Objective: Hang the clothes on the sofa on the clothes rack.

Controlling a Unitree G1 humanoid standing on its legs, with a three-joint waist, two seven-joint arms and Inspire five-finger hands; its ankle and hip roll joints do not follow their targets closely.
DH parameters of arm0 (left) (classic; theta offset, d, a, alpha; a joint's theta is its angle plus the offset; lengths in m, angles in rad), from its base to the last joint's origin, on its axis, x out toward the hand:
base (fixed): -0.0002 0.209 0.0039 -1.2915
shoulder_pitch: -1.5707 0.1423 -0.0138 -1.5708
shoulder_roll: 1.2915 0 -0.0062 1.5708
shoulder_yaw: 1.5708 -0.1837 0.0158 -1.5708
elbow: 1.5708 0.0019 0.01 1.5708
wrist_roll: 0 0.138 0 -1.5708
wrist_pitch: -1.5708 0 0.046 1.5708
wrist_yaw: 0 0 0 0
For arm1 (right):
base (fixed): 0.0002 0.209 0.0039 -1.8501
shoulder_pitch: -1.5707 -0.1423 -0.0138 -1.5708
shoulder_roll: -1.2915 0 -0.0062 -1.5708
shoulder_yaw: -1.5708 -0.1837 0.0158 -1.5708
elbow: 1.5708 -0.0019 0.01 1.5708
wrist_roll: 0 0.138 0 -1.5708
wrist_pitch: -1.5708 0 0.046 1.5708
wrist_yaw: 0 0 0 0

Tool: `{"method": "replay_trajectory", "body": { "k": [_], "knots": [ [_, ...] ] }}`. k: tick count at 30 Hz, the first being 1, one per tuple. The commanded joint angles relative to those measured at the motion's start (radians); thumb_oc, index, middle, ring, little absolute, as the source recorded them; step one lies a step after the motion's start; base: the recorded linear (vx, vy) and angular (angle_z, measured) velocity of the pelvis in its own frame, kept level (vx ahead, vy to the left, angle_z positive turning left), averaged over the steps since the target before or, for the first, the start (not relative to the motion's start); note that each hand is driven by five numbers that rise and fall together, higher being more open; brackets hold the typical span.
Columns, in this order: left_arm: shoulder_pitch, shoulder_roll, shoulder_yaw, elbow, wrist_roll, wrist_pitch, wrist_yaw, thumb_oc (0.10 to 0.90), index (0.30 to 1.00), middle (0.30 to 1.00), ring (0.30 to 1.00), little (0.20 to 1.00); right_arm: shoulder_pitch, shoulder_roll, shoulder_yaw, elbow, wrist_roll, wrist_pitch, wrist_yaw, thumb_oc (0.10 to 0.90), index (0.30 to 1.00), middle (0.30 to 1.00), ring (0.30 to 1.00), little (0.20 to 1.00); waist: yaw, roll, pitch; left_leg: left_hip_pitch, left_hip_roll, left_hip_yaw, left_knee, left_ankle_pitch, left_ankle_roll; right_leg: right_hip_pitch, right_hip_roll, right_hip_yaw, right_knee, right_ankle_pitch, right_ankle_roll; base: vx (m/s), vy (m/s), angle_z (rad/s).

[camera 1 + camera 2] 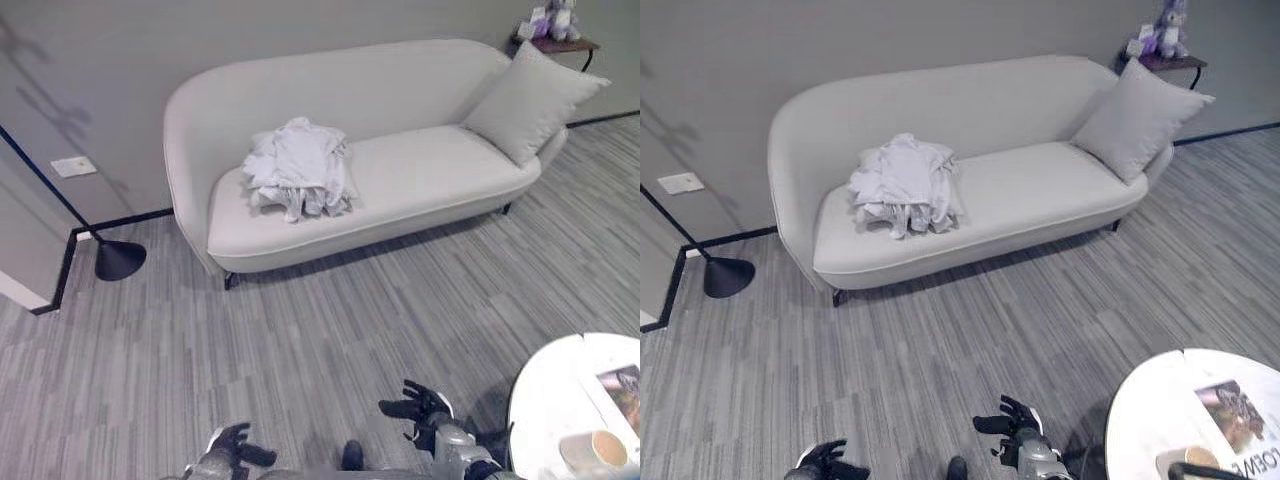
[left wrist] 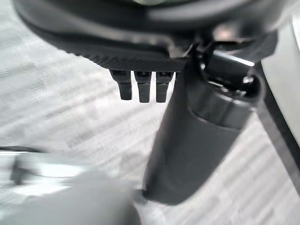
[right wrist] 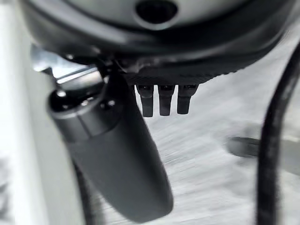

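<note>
Down at the bottom edge of the head views you have both hands low over the grey striped carpet (image 1: 330, 340): your left hand (image 1: 232, 446) at lower left and your right hand (image 1: 423, 409) right of centre, each with fingers loose and spread, holding nothing. Your wrist views agree, with straight fingers (image 2: 143, 86) on the left hand and straight fingers (image 3: 164, 99) on the right, only carpet past them. At the lower right corner you see a round white table (image 1: 545, 400) carrying a magazine (image 1: 620, 385) and a cup (image 1: 600, 450). Across the upper middle of the frame sits the pale sofa (image 1: 420, 180) against the wall. The clothes (image 1: 300, 168), a crumpled white heap, lie on the seat towards its left end, well apart from both hands. A grey cushion (image 1: 530, 100) leans at the sofa's right end. At upper right a small side table (image 1: 560, 44) holds a stuffed toy (image 1: 560, 18). At left, a black lamp base (image 1: 118, 260) stands on the carpet beside the sofa.
</note>
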Motion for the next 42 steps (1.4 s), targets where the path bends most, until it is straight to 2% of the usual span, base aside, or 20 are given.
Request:
{"method": "replay_trajectory", "body": {
  "k": [1, 2, 3, 5, 6, 8, 10, 11, 13, 15, 17, 18, 22, 23, 24, 30, 31, 32, 36, 42],
  "knots": [
    [0.026, -0.02, -0.125, -0.043, 0.045, -0.017, 0.057, 0.8, 0.9, 0.9, 0.9, 0.9, -0.046, -0.044, 0.006, -0.096, -0.082, -0.062, -0.117, 0.8, 0.9, 0.9, 0.9, 0.9, 0.034, -0.031, 0.05, -0.028, -0.005, 0.081, -0.439, 0.041, 0.013, 0.073, -0.105, 0.02, -0.043, 0.018, 0.21, 0.23, 0.021, -0.3],
    [0.026, -0.02, -0.126, -0.043, 0.045, -0.017, 0.058, 0.8, 0.9, 0.9, 0.9, 0.9, -0.047, -0.044, 0.005, -0.096, -0.082, -0.061, -0.117, 0.8, 0.9, 0.9, 0.9, 0.9, 0.033, -0.035, 0.049, -0.029, -0.009, 0.082, -0.445, 0.047, 0.013, 0.07, -0.109, 0.019, -0.043, 0.019, 0.211, 0.57, 0.077, -0.13],
    [0.036, -0.036, -0.122, -0.038, 0.045, -0.015, 0.069, 0.8, 0.9, 0.9, 0.9, 0.9, -0.085, -0.065, 0.003, -0.107, -0.132, -0.07, -0.165, 0.8, 0.9, 0.9, 0.9, 0.9, 0.062, -0.012, 0.034, -0.055, -0.046, 0.135, -0.714, 0.058, 0.016, 0.102, -0.086, 0.017, -0.053, -0.026, 0.223, 0.54, 0.098, 0.03],
    [0.049, -0.045, -0.112, -0.018, 0.034, -0.007, 0.075, 0.8, 0.9, 0.9, 0.9, 0.9, -0.129, -0.082, 0.005, -0.087, -0.186, -0.06, -0.211, 0.8, 0.9, 0.9, 0.9, 0.9, 0.101, 0.027, 0.012, -0.085, -0.055, 0.144, -0.99, 0.178, -0.008, 0.154, -0.032, 0.029, -0.053, -0.082, 0.216, 0.65, 0.114, 0.03],
    [0.051, -0.05, -0.104, -0.001, 0.028, 0.0, 0.075, 0.8, 0.9, 0.9, 0.9, 0.9, -0.157, -0.095, 0.002, -0.067, -0.211, -0.052, -0.233, 0.8, 0.9, 0.9, 0.9, 0.9, 0.125, 0.026, 0.013, -0.098, -0.065, 0.168, -1.11, 0.22, -0.018, 0.192, -0.029, 0.039, -0.053, -0.116, 0.209, 0.57, 0.073, 0.0],
    [0.063, -0.05, -0.072, 0.049, 0.005, 0.011, 0.072, 0.8, 0.9, 0.9, 0.9, 0.9, -0.218, -0.112, -0.003, -0.039, -0.241, -0.032, -0.252, 0.8, 0.9, 0.9, 0.9, 0.9, 0.16, 0.02, 0.008, -0.158, -0.083, 0.201, -1.128, 0.241, -0.017, 0.253, -0.026, 0.056, -0.053, -0.153, 0.202, 0.58, 0.088, -0.22],
    [0.1, -0.03, -0.005, 0.086, -0.01, 0.021, 0.062, 0.8, 0.9, 0.9, 0.9, 0.9, -0.24, -0.12, -0.013, -0.066, -0.271, -0.027, -0.258, 0.8, 0.9, 0.9, 0.9, 0.9, 0.187, 0.012, -0.029, -0.113, -0.083, 0.172, -1.109, 0.287, 0.008, 0.301, -0.025, 0.072, -0.029, -0.195, 0.203, 0.63, 0.138, -0.6],
    [0.111, -0.017, 0.016, 0.096, -0.011, 0.018, 0.068, 0.8, 0.9, 0.9, 0.9, 0.9, -0.236, -0.115, -0.02, -0.082, -0.284, -0.022, -0.259, 0.8, 0.9, 0.9, 0.9, 0.9, 0.202, -0.02, -0.039, -0.112, -0.108, 0.15, -1.074, 0.286, 0.018, 0.318, -0.054, 0.077, 0.01, -0.213, 0.209, 0.6, 0.149, -0.52],
    [0.131, -0.006, 0.051, 0.124, -0.007, 0.026, 0.061, 0.8, 0.9, 0.9, 0.9, 0.9, -0.231, -0.111, -0.038, -0.089, -0.3, -0.016, -0.257, 0.8, 0.9, 0.9, 0.9, 0.9, 0.218, -0.069, -0.067, -0.067, -0.126, 0.134, -1.06, 0.255, 0.035, 0.29, -0.101, 0.065, 0.117, -0.169, 0.255, 0.53, 0.176, -0.38],
    [0.146, 0.004, 0.074, 0.129, 0.001, 0.035, 0.051, 0.8, 0.9, 0.9, 0.9, 0.9, -0.237, -0.115, -0.052, -0.109, -0.299, -0.02, -0.255, 0.8, 0.9, 0.9, 0.9, 0.9, 0.221, -0.087, -0.074, 0.005, -0.137, 0.125, -1.07, 0.223, 0.057, 0.22, -0.15, 0.04, 0.311, -0.03, 0.315, 0.47, 0.199, -0.36],
    [0.146, 0.017, 0.067, 0.12, 0.031, 0.031, 0.058, 0.8, 0.9, 0.9, 0.9, 0.9, -0.242, -0.122, -0.07, -0.136, -0.303, -0.029, -0.265, 0.8, 0.9, 0.9, 0.9, 0.9, 0.211, -0.078, -0.072, 0.081, -0.142, 0.112, -1.084, 0.187, 0.086, 0.158, -0.203, -0.003, 0.523, 0.135, 0.35, 0.44, 0.24, -0.14],
    [0.14, 0.023, 0.049, 0.113, 0.056, 0.03, 0.069, 0.8, 0.9, 0.9, 0.9, 0.9, -0.252, -0.131, -0.079, -0.15, -0.307, -0.032, -0.282, 0.8, 0.9, 0.9, 0.9, 0.9, 0.201, -0.053, -0.078, 0.122, -0.12, 0.095, -1.092, 0.17, 0.096, 0.115, -0.222, -0.034, 0.607, 0.175, 0.345, 0.26, 0.181, 0.09],
    [0.14, 0.023, 0.049, 0.113, 0.057, 0.031, 0.069, 0.8, 0.9, 0.9, 0.9, 0.9, -0.251, -0.131, -0.079, -0.151, -0.308, -0.032, -0.283, 0.8, 0.9, 0.9, 0.9, 0.9, 0.198, -0.056, -0.073, 0.125, -0.126, 0.092, -1.094, 0.172, 0.097, 0.114, -0.227, -0.036, 0.618, 0.168, 0.346, 0.19, 0.033, 0.43],
    [0.087, 0.059, -0.06, 0.026, 0.139, 0.016, 0.094, 0.8, 0.9, 0.9, 0.9, 0.9, -0.267, -0.198, -0.086, -0.299, -0.406, -0.027, -0.33, 0.8, 0.9, 0.9, 0.9, 0.9, 0.11, -0.008, -0.046, 0.299, -0.077, -0.004, -1.127, 0.085, 0.101, -0.09, -0.238, -0.102, 0.641, -0.006, 0.292, 0.8, -0.019, 0.31],
    [0.073, 0.059, -0.072, -0.004, 0.137, 0.008, 0.097, 0.8, 0.9, 0.9, 0.9, 0.9, -0.256, -0.222, -0.105, -0.341, -0.428, -0.022, -0.344, 0.8, 0.9, 0.9, 0.9, 0.9, 0.086, -0.007, -0.038, 0.317, -0.078, -0.047, -1.126, 0.076, 0.093, -0.107, -0.205, -0.083, 0.56, -0.017, 0.29, 0.79, -0.018, 0.59],
    [0.073, 0.058, -0.073, -0.005, 0.137, 0.009, 0.097, 0.8, 0.9, 0.9, 0.9, 0.9, -0.254, -0.223, -0.106, -0.344, -0.429, -0.02, -0.344, 0.8, 0.9, 0.9, 0.9, 0.9, 0.081, -0.002, -0.039, 0.315, -0.072, -0.053, -1.126, 0.079, 0.092, -0.1, -0.2, -0.091, 0.546, -0.008, 0.288, 0.1, -0.055, 0.55],
    [-0.022, 0.041, -0.174, -0.082, 0.178, -0.007, 0.093, 0.8, 0.9, 0.9, 0.9, 0.9, -0.226, -0.309, -0.186, -0.472, -0.477, -0.009, -0.442, 0.8, 0.9, 0.9, 0.9, 0.9, 0.016, -0.041, -0.012, 0.372, -0.082, -0.207, -1.149, 0.026, 0.057, -0.14, -0.124, 0.143, 0.128, 0.013, 0.322, 0.63, -0.419, 0.19],
    [-0.023, 0.03, -0.175, -0.054, 0.217, -0.004, 0.117, 0.8, 0.9, 0.9, 0.9, 0.9, -0.225, -0.319, -0.222, -0.485, -0.497, -0.024, -0.471, 0.8, 0.9, 0.9, 0.9, 0.9, 0.019, -0.052, -0.028, 0.38, -0.067, -0.232, -1.149, 0.014, 0.035, -0.108, -0.126, 0.149, 0.078, 0.046, 0.313, 0.85, -0.525, 1.2],
    [0.031, -0.018, -0.129, -0.046, 0.122, -0.016, 0.103, 0.8, 0.9, 0.9, 0.9, 0.9, -0.209, -0.331, -0.259, -0.487, -0.506, -0.027, -0.513, 0.8, 0.9, 0.9, 0.9, 0.9, 0.035, -0.056, -0.059, 0.366, -0.028, -0.314, -1.136, 0.003, 0.004, -0.028, -0.102, 0.099, -0.042, 0.069, 0.286, 0.27, -0.192, 2.06],
    [0.057, -0.023, -0.057, 0.059, 0.06, 0.002, 0.108, 0.8, 0.9, 0.9, 0.9, 0.9, -0.24, -0.324, -0.27, -0.341, -0.365, -0.049, -0.487, 0.8, 0.9, 0.9, 0.9, 0.9, 0.063, -0.066, -0.071, 0.353, 0.009, -0.391, -1.145, 0.019, -0.04, 0.008, -0.083, 0.017, -0.053, 0.026, 0.261, 0.1, -0.111, 0.51]
  ]
}}
